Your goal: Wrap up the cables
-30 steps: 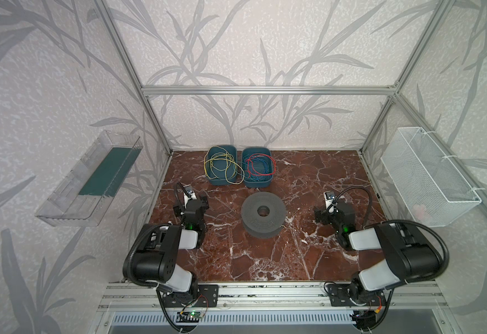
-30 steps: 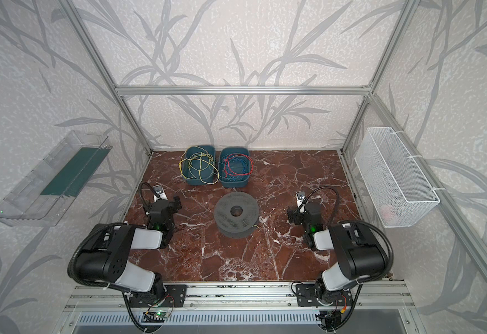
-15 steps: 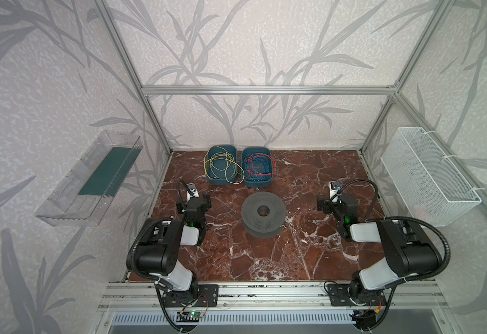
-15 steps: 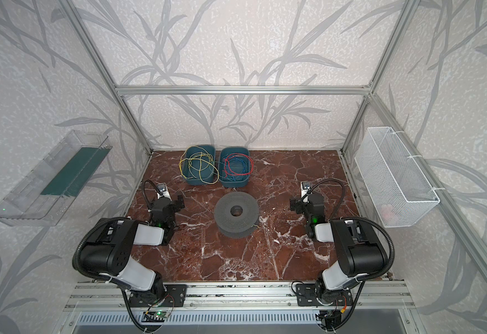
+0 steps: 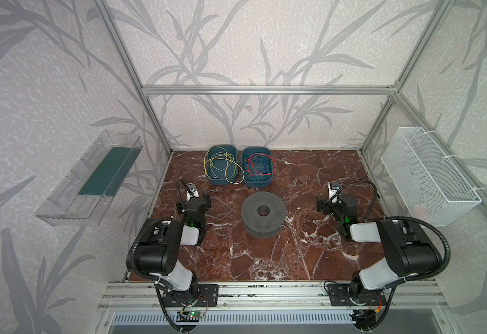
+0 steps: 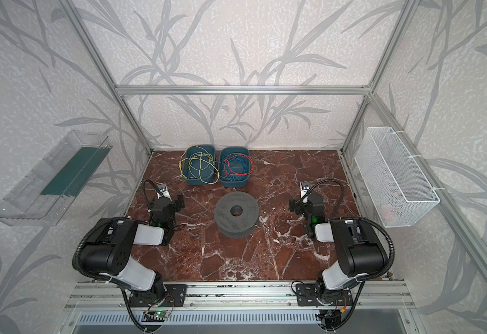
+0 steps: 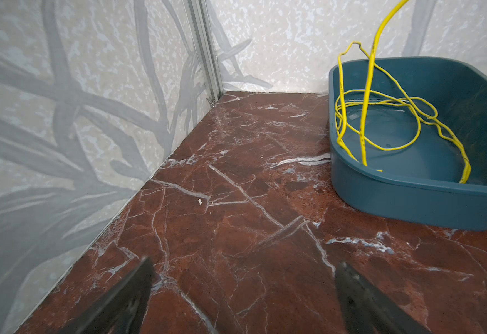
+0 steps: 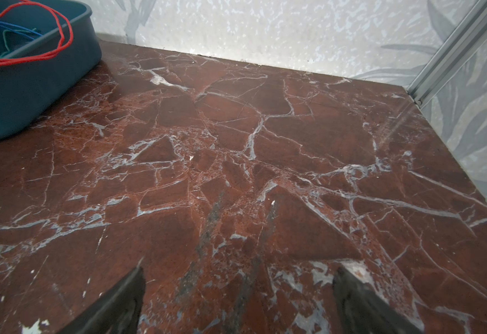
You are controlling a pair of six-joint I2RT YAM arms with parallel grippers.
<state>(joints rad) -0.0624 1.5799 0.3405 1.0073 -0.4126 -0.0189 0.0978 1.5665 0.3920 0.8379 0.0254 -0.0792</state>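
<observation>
While the left hand (image 7: 243,263) and right hand (image 8: 239,269) gape empty, the cables (image 7: 366,121) lie in a bin (image 7: 409,199) beyond the left.

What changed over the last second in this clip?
Both arms eased forward toward the far bins, the right one more visibly. The left tool and right tool are open and empty; nothing was taken hold of or let go. The yellow cables, the bins and the grey spool stayed where they were.
</observation>
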